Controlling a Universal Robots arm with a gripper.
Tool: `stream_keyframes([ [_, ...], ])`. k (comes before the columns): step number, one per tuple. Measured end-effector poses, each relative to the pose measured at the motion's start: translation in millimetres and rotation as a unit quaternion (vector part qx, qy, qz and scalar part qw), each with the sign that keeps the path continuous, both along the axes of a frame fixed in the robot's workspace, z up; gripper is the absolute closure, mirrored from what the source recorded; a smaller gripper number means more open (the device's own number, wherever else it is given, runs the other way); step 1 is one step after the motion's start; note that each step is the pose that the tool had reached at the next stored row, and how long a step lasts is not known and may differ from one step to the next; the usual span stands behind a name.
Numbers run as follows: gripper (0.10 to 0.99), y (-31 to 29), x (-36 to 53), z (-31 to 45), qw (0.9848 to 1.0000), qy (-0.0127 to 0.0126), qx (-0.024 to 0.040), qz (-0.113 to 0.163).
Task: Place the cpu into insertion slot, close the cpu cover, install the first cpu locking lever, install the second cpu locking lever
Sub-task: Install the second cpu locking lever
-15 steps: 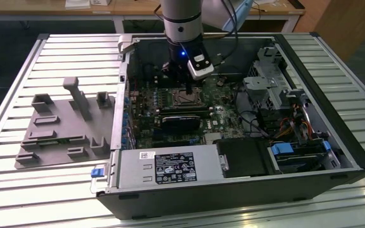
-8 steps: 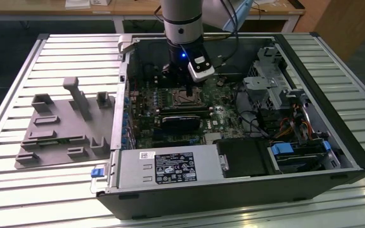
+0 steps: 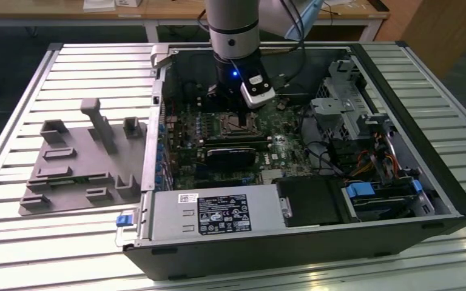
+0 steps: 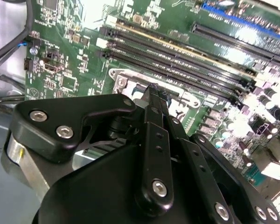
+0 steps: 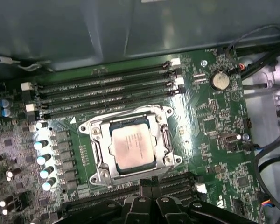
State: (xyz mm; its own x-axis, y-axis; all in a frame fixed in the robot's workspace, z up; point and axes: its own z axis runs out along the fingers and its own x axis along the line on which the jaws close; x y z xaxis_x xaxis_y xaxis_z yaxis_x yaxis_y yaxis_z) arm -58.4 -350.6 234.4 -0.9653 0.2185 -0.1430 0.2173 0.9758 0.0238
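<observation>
Silver-grey cpu (image 5: 131, 147) flat, face-up in insertion slot (image 5: 96, 145); claw (image 4: 154, 93) clenched, empty.

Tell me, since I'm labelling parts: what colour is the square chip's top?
Dull silver-grey metal chip, best seen in the first wrist view.

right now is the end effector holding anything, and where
Nothing visibly held. The cpu sits in the slot under the cover; the end effector is beside it.
</observation>
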Motion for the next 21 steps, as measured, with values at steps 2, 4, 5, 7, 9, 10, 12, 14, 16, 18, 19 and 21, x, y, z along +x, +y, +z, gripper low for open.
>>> stream_keyframes([
  [2,0.984,-1.9,0.0,0.0,1.0000,0.0000,-0.0008,0.000],
  [4,0.984,-3.4,0.0,0.0,1.0000,0.0000,-0.0019,0.000],
  [5,0.984,-3.8,-0.2,-0.2,1.0000,-0.0001,-0.0027,0.000],
  [7,0.984,-4.5,-0.7,-0.4,1.0000,0.0000,-0.0039,0.001],
  [9,0.984,-5.2,-1.6,-1.0,1.0000,0.0000,-0.0048,0.003],
  [10,0.984,-5.2,-2.2,-1.3,1.0000,-0.0001,-0.0055,0.004],
  [12,0.984,-5.4,-3.4,-2.0,1.0000,0.0000,-0.0070,0.006],
  [14,0.984,-5.5,-5.6,-3.0,0.9999,0.0000,-0.0075,0.009],
  [16,0.984,-5.6,-7.6,-4.2,0.9999,-0.0001,-0.0075,0.013],
  [18,0.984,-5.8,-9.9,-5.6,0.9998,-0.0002,-0.0074,0.018],
  [19,0.984,-6.0,-11.1,-6.2,0.9998,-0.0001,-0.0074,0.019],
  [21,0.984,-6.3,-12.4,-7.1,0.9997,-0.0002,-0.0075,0.022],
])
